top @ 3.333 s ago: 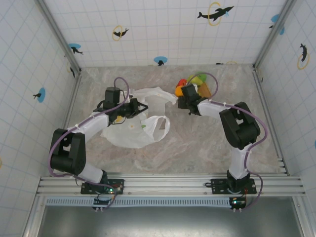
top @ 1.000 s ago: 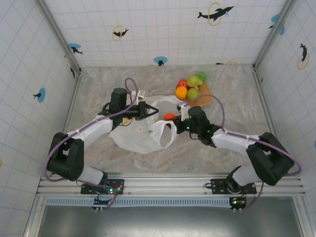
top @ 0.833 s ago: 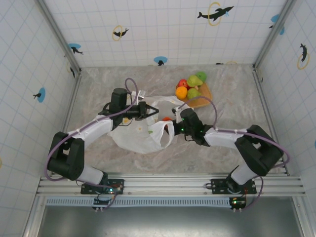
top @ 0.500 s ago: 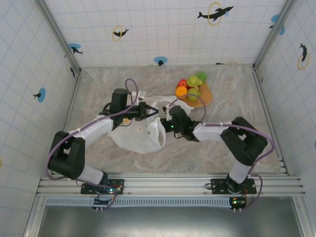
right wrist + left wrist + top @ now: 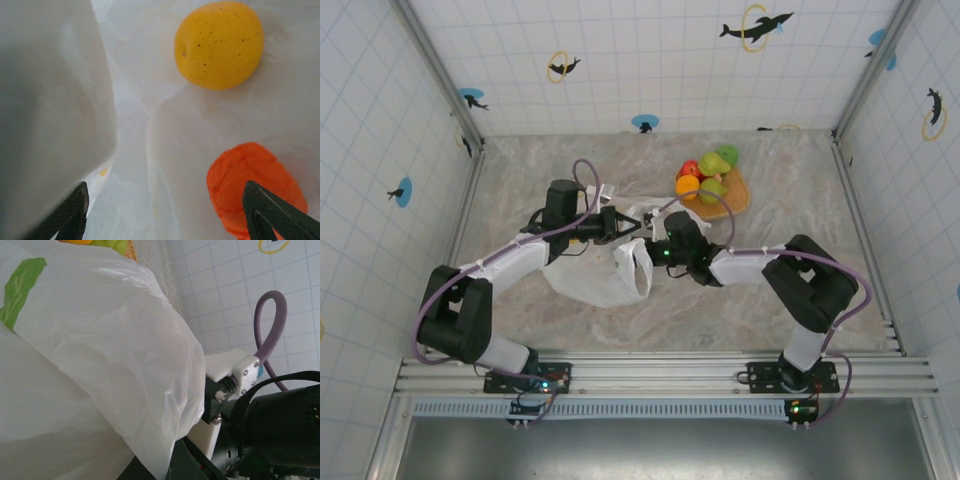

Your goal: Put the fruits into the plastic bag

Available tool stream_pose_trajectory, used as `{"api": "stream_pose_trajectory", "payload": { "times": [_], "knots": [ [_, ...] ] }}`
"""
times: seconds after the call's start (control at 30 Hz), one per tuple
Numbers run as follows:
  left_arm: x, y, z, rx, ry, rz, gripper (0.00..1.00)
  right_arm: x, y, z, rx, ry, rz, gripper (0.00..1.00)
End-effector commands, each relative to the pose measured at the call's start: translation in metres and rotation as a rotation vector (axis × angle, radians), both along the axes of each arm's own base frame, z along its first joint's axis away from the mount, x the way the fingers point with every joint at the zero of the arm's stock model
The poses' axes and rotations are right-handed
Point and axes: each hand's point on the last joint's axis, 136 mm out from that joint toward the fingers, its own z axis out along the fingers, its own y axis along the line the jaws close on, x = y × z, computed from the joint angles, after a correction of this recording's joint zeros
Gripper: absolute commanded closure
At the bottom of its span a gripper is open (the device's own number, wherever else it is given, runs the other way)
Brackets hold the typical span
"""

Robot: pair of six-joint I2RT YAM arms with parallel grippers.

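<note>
Marble table point(image 5: 740, 300); yellow fruit point(image 5: 219, 45) inside bag point(image 5: 150, 165)

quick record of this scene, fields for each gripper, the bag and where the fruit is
left gripper: shut, pinching the rim of the plastic bag
right gripper: open, reaching into the bag's mouth
inside bag: yellow fruit, orange fruit by the gripper's finger
tray: far right of the bag, holding red, orange and three green fruits
left to move: the fruits on the tray
</note>
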Motion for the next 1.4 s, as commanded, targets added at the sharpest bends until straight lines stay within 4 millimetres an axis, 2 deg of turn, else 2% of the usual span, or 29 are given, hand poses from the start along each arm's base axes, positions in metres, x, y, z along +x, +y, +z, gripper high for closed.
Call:
{"api": "stream_pose_trajectory", "payload": {
  "times": [0.0, 0.17, 0.23, 0.43, 0.53, 0.63, 0.77, 0.93, 1.23, 1.37],
  "knots": [
    [0.001, 0.003, 0.002, 0.007, -0.040, 0.010, 1.00, -0.001, -0.013, 0.004, -0.039, -0.048, -0.005, 0.21],
    [0.005, 0.009, -0.002, 0.027, -0.039, 0.034, 1.00, 0.004, -0.052, -0.011, -0.259, -0.143, -0.081, 0.23],
    [0.006, 0.009, -0.002, 0.029, -0.037, 0.037, 1.00, 0.000, -0.068, -0.015, -0.313, -0.156, -0.098, 0.23],
    [0.008, 0.011, -0.006, 0.043, -0.033, 0.049, 1.00, -0.016, -0.104, -0.025, -0.377, -0.129, -0.154, 0.26],
    [0.009, 0.011, -0.007, 0.043, -0.032, 0.050, 1.00, -0.017, -0.122, -0.028, -0.393, -0.108, -0.236, 0.29],
    [0.009, 0.011, -0.007, 0.043, -0.030, 0.050, 1.00, -0.016, -0.132, -0.031, -0.370, -0.073, -0.327, 0.31],
    [0.009, 0.010, -0.009, 0.043, -0.025, 0.048, 1.00, -0.011, -0.134, -0.036, -0.317, -0.026, -0.407, 0.31],
    [0.009, 0.010, -0.009, 0.042, -0.023, 0.047, 1.00, -0.002, -0.119, -0.039, -0.254, 0.014, -0.417, 0.33],
    [0.008, 0.011, -0.008, 0.039, -0.024, 0.046, 1.00, 0.013, -0.116, -0.054, -0.244, 0.048, -0.472, 0.50],
    [0.007, 0.011, -0.007, 0.037, -0.023, 0.044, 1.00, 0.019, -0.105, -0.052, -0.196, 0.045, -0.455, 0.64]
  ]
}}
